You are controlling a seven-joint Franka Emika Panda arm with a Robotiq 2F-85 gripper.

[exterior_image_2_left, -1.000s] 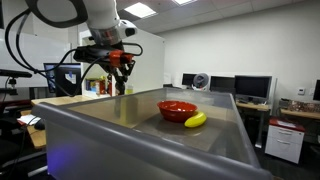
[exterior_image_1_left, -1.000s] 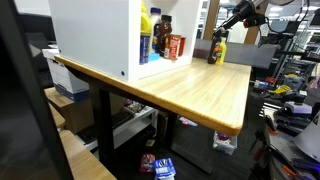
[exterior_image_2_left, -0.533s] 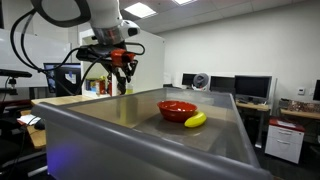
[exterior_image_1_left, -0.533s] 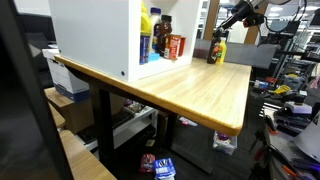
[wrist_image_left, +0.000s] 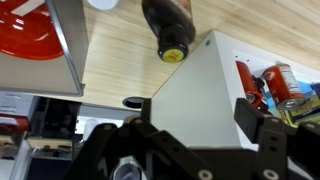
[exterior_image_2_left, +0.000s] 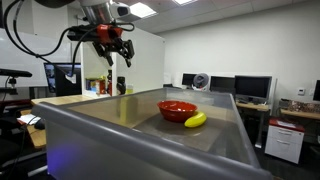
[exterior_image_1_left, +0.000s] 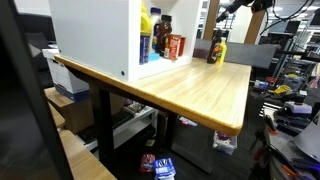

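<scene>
A dark bottle with a yellow cap (exterior_image_1_left: 216,50) stands upright on the wooden table (exterior_image_1_left: 190,90), next to the closed side of the white cabinet (exterior_image_1_left: 95,40). My gripper (exterior_image_1_left: 232,6) hangs well above it, open and empty. In the wrist view the bottle (wrist_image_left: 170,30) shows from above, beyond the spread fingers, and only the cabinet's side wall lies between the jaws of the gripper (wrist_image_left: 197,115). In an exterior view the gripper (exterior_image_2_left: 113,55) is high over the table, its fingers apart.
A red bowl (exterior_image_2_left: 177,108) and a banana (exterior_image_2_left: 195,120) lie in a grey bin. The cabinet shelf holds a yellow bottle (exterior_image_1_left: 146,40) and red cans (exterior_image_1_left: 176,46). Desks with monitors (exterior_image_2_left: 250,88) stand behind. Clutter covers the floor.
The gripper, shut on the bottle a second ago, has opened, let it go and risen straight up. The bottle stays standing where it was.
</scene>
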